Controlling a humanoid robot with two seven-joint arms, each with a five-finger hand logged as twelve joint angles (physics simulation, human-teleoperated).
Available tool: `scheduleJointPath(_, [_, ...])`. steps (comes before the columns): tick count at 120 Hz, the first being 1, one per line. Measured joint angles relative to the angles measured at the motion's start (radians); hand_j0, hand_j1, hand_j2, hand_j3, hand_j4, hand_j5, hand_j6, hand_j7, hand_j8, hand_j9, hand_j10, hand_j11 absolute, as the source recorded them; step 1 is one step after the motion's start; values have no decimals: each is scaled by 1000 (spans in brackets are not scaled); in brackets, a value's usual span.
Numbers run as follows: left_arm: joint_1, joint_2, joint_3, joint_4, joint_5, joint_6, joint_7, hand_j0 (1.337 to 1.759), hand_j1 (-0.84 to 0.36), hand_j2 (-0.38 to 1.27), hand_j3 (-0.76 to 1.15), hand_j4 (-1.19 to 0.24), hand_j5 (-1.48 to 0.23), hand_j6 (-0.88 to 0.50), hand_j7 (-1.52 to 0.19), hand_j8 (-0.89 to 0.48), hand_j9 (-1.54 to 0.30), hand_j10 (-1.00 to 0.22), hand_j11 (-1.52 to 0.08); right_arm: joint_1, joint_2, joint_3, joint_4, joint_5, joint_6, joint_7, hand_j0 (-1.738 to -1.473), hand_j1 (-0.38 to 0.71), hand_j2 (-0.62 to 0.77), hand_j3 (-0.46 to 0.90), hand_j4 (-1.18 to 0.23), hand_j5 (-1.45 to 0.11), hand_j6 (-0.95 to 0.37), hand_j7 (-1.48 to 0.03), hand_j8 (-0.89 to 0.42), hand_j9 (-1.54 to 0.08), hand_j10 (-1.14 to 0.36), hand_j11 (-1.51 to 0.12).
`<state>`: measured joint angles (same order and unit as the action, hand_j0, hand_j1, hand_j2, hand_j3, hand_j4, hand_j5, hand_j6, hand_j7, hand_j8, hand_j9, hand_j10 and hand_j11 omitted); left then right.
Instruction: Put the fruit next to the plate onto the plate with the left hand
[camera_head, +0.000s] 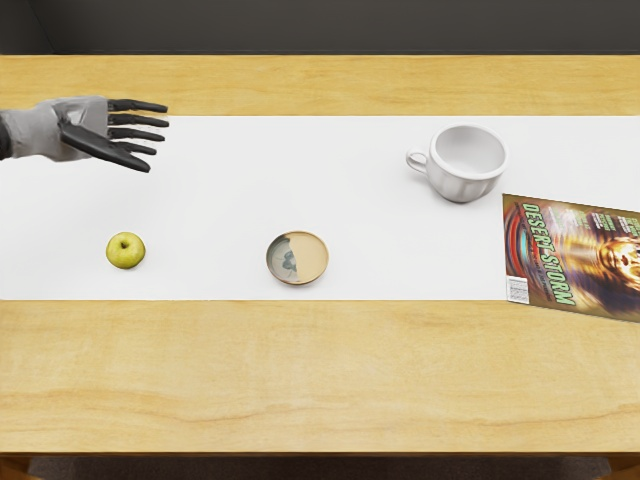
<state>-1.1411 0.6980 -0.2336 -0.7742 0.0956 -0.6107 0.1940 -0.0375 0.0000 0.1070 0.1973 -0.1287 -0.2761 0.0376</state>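
Note:
A yellow-green apple (126, 250) lies on the white table runner at the left. To its right, a good gap away, sits a small tan plate (297, 257) with a grey-blue patch inside. My left hand (115, 131) comes in from the left edge, above and behind the apple, well apart from it. Its dark fingers (140, 120) are stretched out flat toward the right and hold nothing. The right arm does not show.
A white cup (464, 161) with its handle to the left stands at the back right. A magazine (575, 256) lies at the right edge, half on the white runner (320, 190). The wooden table (320, 360) extends to the front.

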Motion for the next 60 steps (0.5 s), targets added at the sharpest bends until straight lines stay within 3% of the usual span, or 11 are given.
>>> scheduleJointPath(32, [-18,34,14,-33,86,0,19,1658,50,51,0,-251,-325,-251,-325,-251,-325,-250,-325,-2,0,-1,-1,0,0,0,-1658,-307,-7,0,-36,-46,-36,-46,-36,-46,-36,-46])
scheduleJointPath(44, [-65,136,17,-133,148,0,78,1658,50,51,0,-251,-326,-251,-325,-251,-325,-250,-325,-2,0,-1,-1,0,0,-1,-1658,-307,-7,0,-36,-46,-36,-46,-36,-46,-36,-46])
scheduleJointPath(60, [-88,252,19,-345,265,-1,150,1658,50,51,0,-251,-326,-251,-326,-251,-325,-251,-325,-2,0,-1,-1,0,0,-1,-1658,-306,-7,0,-36,-46,-36,-46,-36,-46,-36,-46])
